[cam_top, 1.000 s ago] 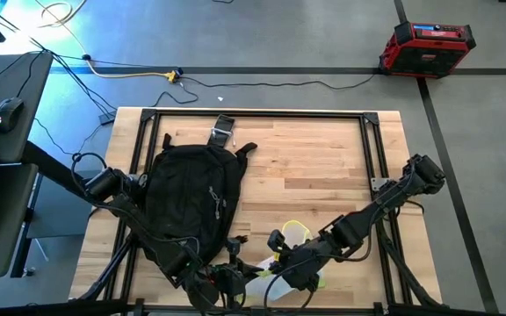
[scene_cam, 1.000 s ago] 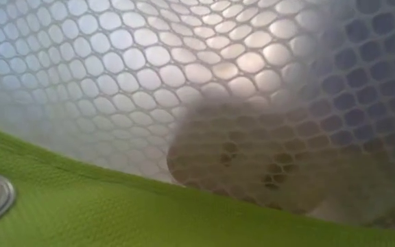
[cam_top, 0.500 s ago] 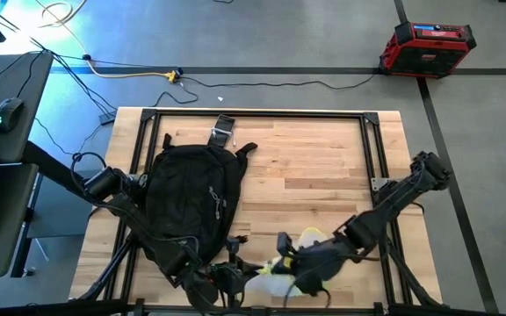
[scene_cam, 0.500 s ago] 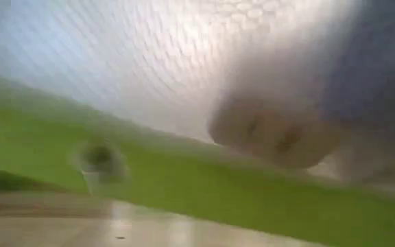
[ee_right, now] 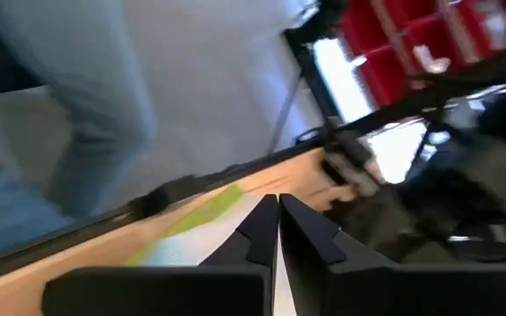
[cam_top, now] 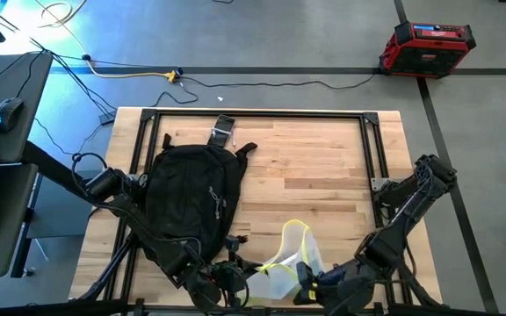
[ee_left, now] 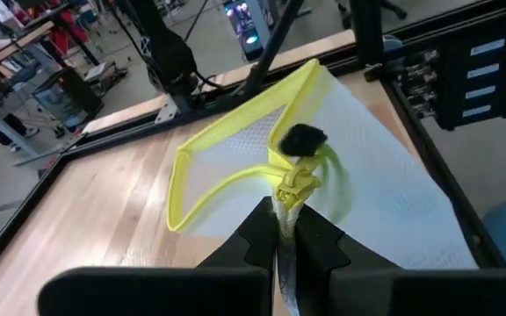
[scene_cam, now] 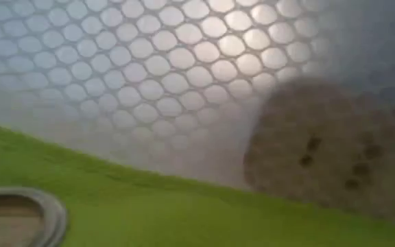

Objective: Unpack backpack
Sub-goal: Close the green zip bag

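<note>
Dark fingers of the left gripper [ee_left: 281,230] are pressed together on a bunched knot of neon-yellow trim belonging to the pouch [cam_top: 286,263], at the near edge of the table [cam_top: 314,158], a little left of its middle. The right gripper [cam_top: 307,285] sits just to the right of that, low at the near edge beside the pouch; its fingers are fully closed too, and in its own wrist view nothing shows between them, so whether it has hold of any fabric cannot be told.

The pouch is a soft, translucent white mesh bag — a honeycomb weave fills the low view — edged with a bright yellow band that stands up in a loop. A metal eyelet [scene_cam: 19,213] sits in that band. Through the mesh a round brownish shape [scene_cam: 328,154] with dark spots shows inside; what it is cannot be told.

The backpack [cam_top: 187,197] lies to the left of both grippers, on the left half of the pale wooden slats — rounded, black fabric, with straps trailing at its far end. Its near end is just beside the left gripper.

Beyond the table, on the far right of the floor, stands a red case [cam_top: 429,44].
</note>
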{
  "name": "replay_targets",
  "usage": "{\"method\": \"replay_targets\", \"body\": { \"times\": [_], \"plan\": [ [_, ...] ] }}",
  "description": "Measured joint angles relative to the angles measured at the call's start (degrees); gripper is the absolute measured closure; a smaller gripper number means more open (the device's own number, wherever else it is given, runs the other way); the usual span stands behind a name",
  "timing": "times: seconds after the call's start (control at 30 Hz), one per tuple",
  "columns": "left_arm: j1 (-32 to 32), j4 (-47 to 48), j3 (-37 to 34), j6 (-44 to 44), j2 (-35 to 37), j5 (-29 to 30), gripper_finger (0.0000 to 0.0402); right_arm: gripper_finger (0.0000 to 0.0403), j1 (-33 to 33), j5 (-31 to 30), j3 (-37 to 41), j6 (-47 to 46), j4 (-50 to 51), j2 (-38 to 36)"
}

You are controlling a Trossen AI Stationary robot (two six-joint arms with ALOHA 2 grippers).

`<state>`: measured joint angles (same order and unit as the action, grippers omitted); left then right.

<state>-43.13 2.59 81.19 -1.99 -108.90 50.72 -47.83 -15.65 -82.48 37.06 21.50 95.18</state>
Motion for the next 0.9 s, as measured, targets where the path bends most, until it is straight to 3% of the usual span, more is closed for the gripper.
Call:
{"method": "replay_targets", "body": {
  "times": [0.27, 0.43, 0.6, 0.77, 0.9],
  "plan": [
    [-1.2, -2.1, 0.0, 2.0, 0.0, 1.1, 0.0402, 0.0402, 0.4, -6.5, 0.0, -5.4, 1.0, 0.1],
    [-1.1, -2.4, 0.0, 2.2, 0.0, 1.5, 0.0402, 0.0392, 3.5, -6.1, 0.0, -14.0, -2.7, 0.6],
    [-1.0, -2.5, 0.0, 2.2, 0.0, 1.8, 0.0402, 0.0317, 4.4, -5.9, 0.0, -15.6, -3.9, 4.2],
    [-1.0, -2.4, 0.0, 2.1, 0.0, 1.8, 0.0402, 0.0221, 4.3, -11.1, 0.0, -14.5, -8.4, 8.2],
    [-1.0, -2.4, 0.0, 1.8, 0.0, 1.9, 0.0402, 0.0196, 3.8, -15.7, 0.0, -15.7, -10.2, 9.0]
  ]
}}
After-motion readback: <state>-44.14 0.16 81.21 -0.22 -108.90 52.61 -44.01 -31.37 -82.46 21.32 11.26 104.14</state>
